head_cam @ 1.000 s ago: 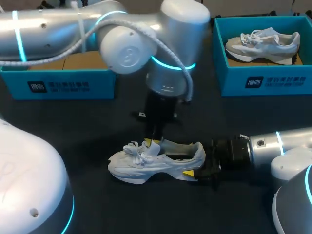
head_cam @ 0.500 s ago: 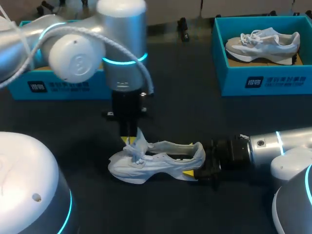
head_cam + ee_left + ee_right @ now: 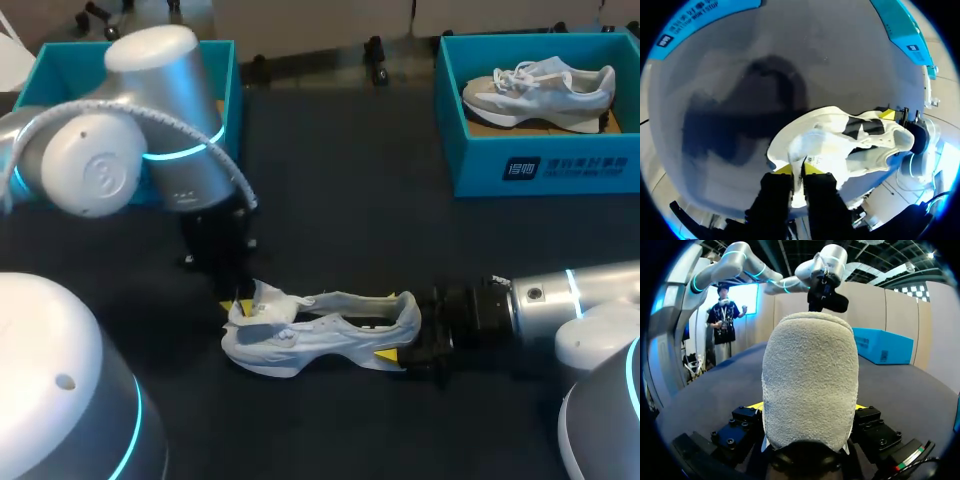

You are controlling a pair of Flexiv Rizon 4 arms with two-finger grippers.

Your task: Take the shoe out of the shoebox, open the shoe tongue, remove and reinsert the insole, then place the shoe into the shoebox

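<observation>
Mid-table, apart from the shoebox [image 3: 60, 60], found the shoe [image 3: 320, 335] upright. Saw left gripper [image 3: 240, 305] pinching its floppy tongue [image 3: 264, 299], right gripper [image 3: 398, 345] clamped on the stiffer heel [image 3: 408, 318]. Judged light; best steadied there.

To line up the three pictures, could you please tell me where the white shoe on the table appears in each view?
Head view: white shoe lies mid-table, between left claw and right claw.
Left wrist view: directly ahead of the left claw, which pinches its tongue.
Right wrist view: its heel fills the middle, held in the right claw.
Shared landmark: the blue shoebox by the left arm.
</observation>
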